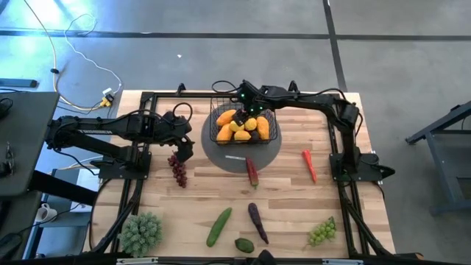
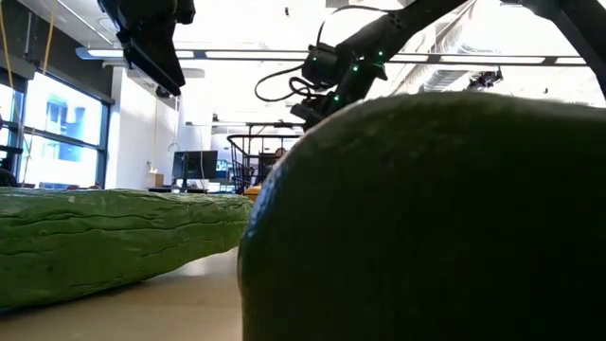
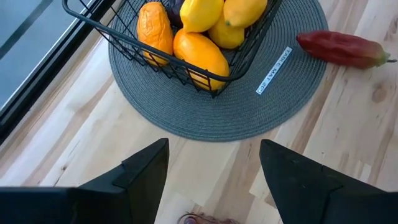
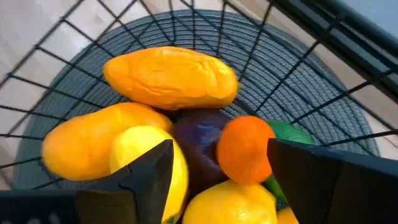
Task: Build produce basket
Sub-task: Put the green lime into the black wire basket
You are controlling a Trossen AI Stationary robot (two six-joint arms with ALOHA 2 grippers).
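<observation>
Wooden table (image 1: 294,206), right gripper (image 4: 217,171) parted over basket (image 1: 271,136), seemingly empty, left gripper (image 3: 214,165) wide above purple grapes (image 1: 179,171).

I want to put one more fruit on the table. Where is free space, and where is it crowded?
Free wood lies between the red chili and green grapes, and between the purple grapes and cucumber. It is crowded at the basket, under the right claw.

On the table lie one black wire basket (image 1: 243,126) on one grey mat (image 1: 221,152), two grape bunches, two red chilies, and one each of cucumber (image 1: 218,226), eggplant (image 1: 257,221), lime (image 1: 244,245) and leafy green (image 1: 140,232).
</observation>
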